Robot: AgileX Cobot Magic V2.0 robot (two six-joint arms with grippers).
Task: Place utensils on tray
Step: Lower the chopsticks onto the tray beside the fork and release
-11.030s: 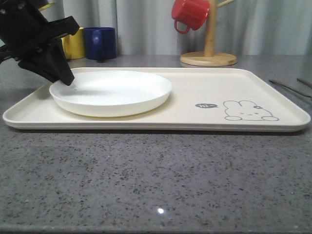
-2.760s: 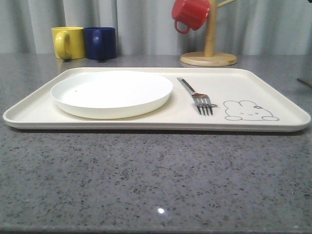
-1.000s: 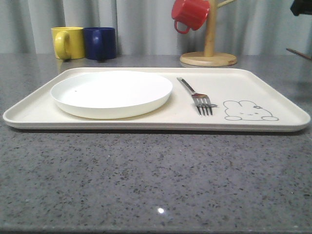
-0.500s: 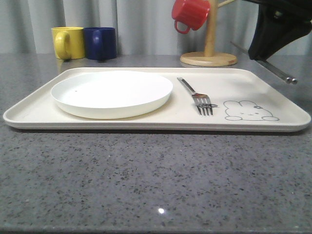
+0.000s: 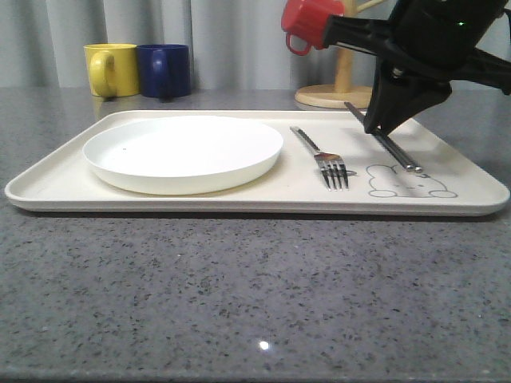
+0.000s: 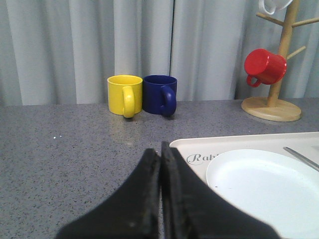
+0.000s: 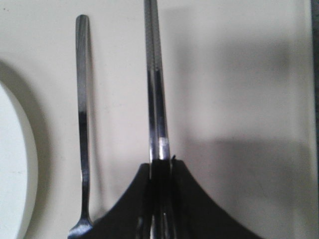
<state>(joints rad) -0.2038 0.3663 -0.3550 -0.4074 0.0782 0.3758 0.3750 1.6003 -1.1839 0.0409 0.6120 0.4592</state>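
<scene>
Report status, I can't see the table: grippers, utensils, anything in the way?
Right gripper shut on chopsticks over tray. Left gripper shut, empty. Fork already down beside plate.

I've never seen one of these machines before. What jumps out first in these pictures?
The black right gripper stands out first, hanging over the right part of the cream tray with a pair of metal chopsticks clamped between its fingers. On the tray lie a round white plate on the left and a fork beside it.

Even, bright light; glare dot on countertop [image 5: 263,345]; soft shadows — wrist closeup slightly blurred.
</scene>
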